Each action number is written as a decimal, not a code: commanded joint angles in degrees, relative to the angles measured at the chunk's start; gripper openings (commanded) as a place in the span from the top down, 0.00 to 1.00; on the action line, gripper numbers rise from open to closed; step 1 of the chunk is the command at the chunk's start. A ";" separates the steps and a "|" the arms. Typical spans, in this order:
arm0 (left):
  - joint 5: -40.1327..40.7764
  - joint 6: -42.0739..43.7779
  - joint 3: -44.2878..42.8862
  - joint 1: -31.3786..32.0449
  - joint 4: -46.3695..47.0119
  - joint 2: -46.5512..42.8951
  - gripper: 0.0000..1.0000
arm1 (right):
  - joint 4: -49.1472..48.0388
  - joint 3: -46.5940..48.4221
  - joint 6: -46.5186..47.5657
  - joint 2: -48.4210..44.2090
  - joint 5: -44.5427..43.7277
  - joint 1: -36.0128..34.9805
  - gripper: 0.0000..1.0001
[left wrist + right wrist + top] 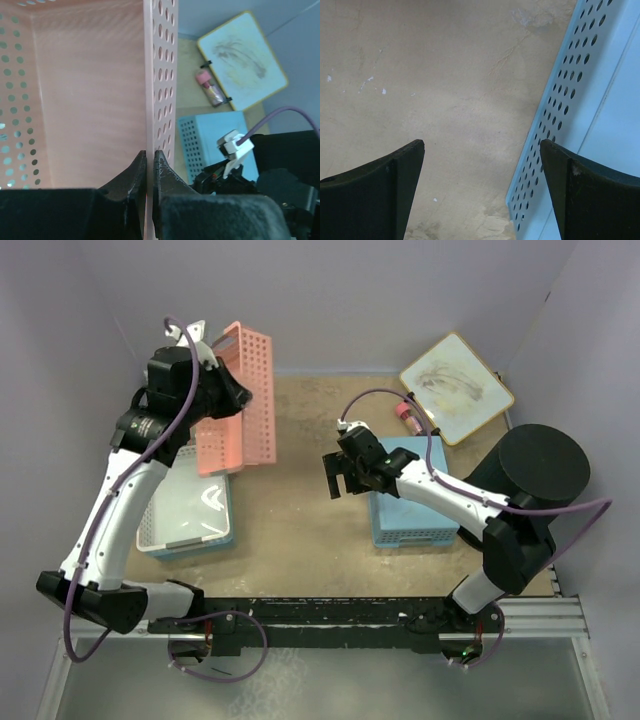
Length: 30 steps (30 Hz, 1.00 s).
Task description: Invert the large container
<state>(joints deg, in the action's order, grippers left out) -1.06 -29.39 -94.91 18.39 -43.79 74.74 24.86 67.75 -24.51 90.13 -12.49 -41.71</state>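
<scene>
Top external view: black bin stands with its axis vertical, well to the right of the right claw, beyond the blue basket. The right arm is nearer. Can't tell if the bin's mouth is up or down. Right claw is spread wide and empty over the worktop. Left claw pinches the wall of the empty pink basket.

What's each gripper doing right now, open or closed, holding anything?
The left gripper: closed on the pink basket wall.
The right gripper: open, holding nothing, beside the blue basket.
</scene>
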 commanded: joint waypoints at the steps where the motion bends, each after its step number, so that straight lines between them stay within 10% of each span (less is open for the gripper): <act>1: -13.25 -7.57 5.59 0.05 21.07 1.30 1.00 | -0.56 -1.76 -0.85 -1.09 0.66 -0.20 0.00; 30: -21.65 -13.44 15.26 0.01 36.86 11.15 1.00 | 4.09 -0.31 -1.33 -4.89 -4.91 2.33 0.00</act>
<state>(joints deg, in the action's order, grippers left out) -18.57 -40.42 -79.88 18.41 -15.49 84.93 29.71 65.01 -25.56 91.39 -18.48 -39.57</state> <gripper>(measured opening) 0.022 0.997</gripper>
